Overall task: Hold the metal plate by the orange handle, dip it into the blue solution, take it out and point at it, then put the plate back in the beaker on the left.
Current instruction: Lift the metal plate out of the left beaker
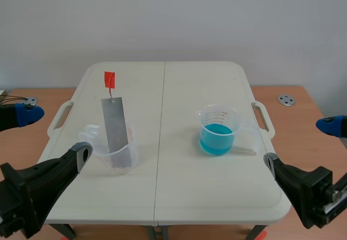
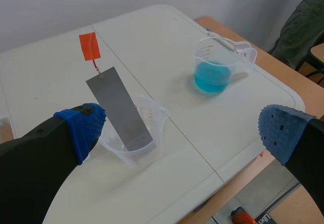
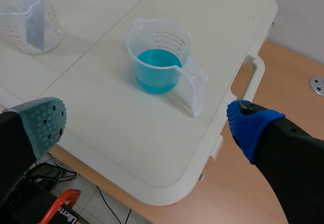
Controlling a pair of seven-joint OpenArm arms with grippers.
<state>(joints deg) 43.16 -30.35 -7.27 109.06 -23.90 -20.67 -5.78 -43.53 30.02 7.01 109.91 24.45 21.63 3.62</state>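
As I judge it, none of the job is done yet. The metal plate (image 1: 116, 125) stands tilted in the clear beaker on the left (image 1: 116, 156), with its orange handle (image 1: 109, 79) at the top and untouched. The beaker of blue solution (image 1: 218, 133) sits well apart to the right. My left gripper (image 2: 182, 133) is spread wide near the plate, and my right gripper (image 3: 147, 125) is spread wide near the other beaker. Gripping, dipping, pointing and returning all remain. Both beakers carry red graduation marks, too small to read.
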